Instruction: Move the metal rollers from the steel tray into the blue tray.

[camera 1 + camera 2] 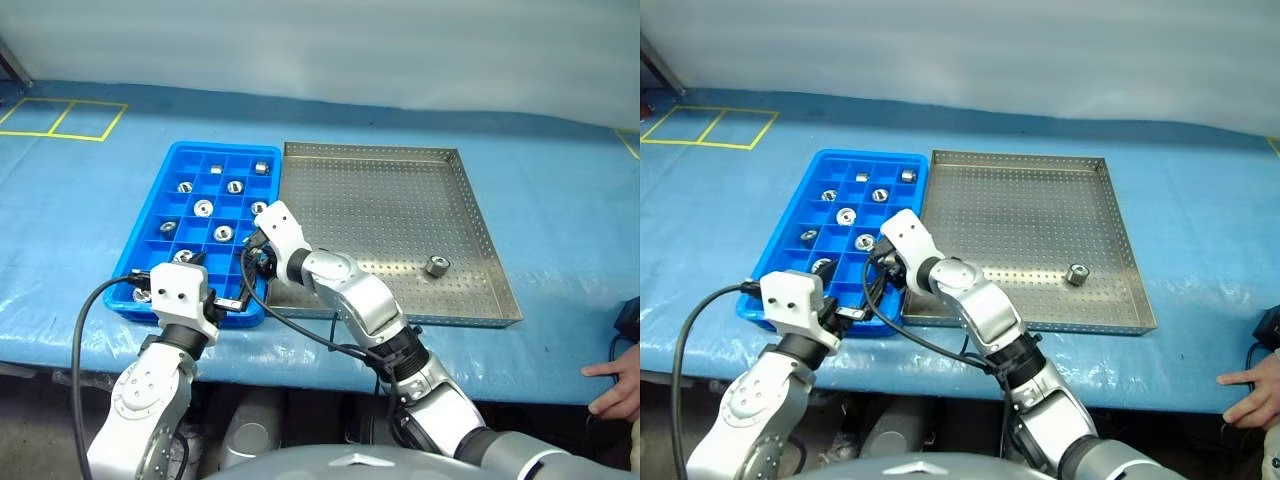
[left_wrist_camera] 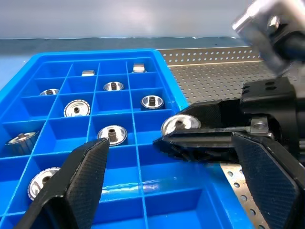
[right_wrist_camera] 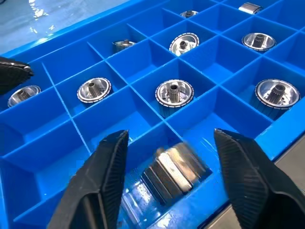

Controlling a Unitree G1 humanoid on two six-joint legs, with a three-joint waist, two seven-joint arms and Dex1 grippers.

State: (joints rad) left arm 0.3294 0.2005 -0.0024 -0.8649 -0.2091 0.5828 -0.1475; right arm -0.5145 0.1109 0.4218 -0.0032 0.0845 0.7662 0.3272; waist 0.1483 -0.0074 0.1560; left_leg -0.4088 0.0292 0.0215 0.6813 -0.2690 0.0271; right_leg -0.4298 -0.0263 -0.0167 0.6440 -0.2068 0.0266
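One metal roller (image 1: 437, 266) is left on the steel tray (image 1: 400, 200), lying alone at the lower right of its perforated floor, well apart from both arms. The rest sit singly in the square cells of the blue tray (image 1: 150, 240), which stands touching the steel tray's left rim at the centre left of the head view; one piece to a cell keeps them from rolling together.

The right gripper (image 3: 167, 167) reaches across from the lower right and hangs over the blue tray's near right corner. Its jaws stand apart, and in the right wrist view a blurred roller (image 3: 174, 169) lies between them, down in the cell and seemingly free of both pads, so it looks like a release just made over a bare compartment.

The left gripper (image 2: 176, 167) waits at the blue tray's near edge, lower left of the head view, jaws spread wide with nothing in them. It appears to be kept out of the way while the other arm works.

Judging by the count, the task is almost finished. The lone roller would call for a long reach to the right.
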